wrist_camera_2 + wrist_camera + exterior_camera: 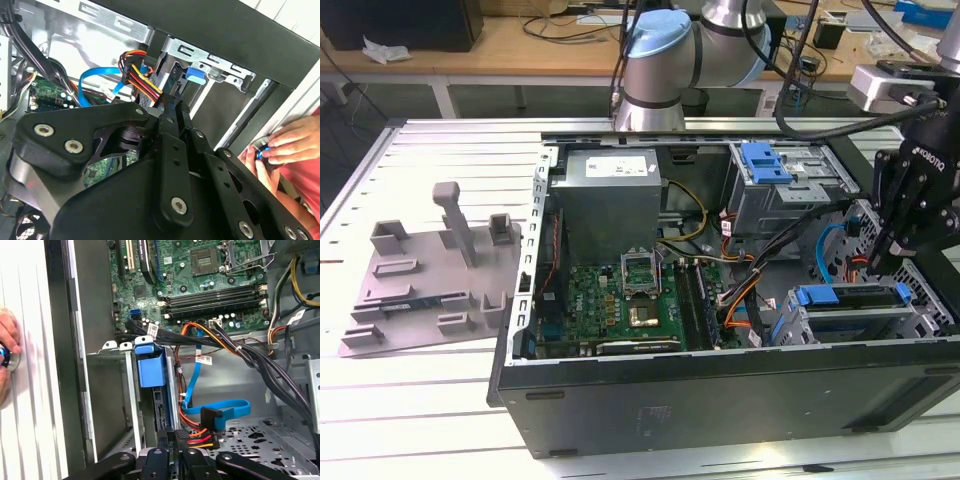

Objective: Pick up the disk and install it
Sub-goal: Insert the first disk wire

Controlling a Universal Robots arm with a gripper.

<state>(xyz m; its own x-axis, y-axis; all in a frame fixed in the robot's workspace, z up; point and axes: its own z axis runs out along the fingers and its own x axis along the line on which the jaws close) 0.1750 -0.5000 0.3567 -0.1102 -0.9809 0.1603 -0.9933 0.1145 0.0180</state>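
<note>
the disk (850, 300) sat in the nearer drive cage (788, 326) at the exterior view's right of the open pc case (720, 400), its blue carrier tab (151, 369) at the cage mouth w/ the sata cables (220, 412) just beside. the gripper (882, 262) hung right over it, jaws drawn close together at the end away from the tab, tho whether they pinched it i couldn't tell. prob a stiff, dense, slick-sided unit & shock-sensitive, so best held across the long metal edges or carrier rails, not the label face or connector end.
</note>
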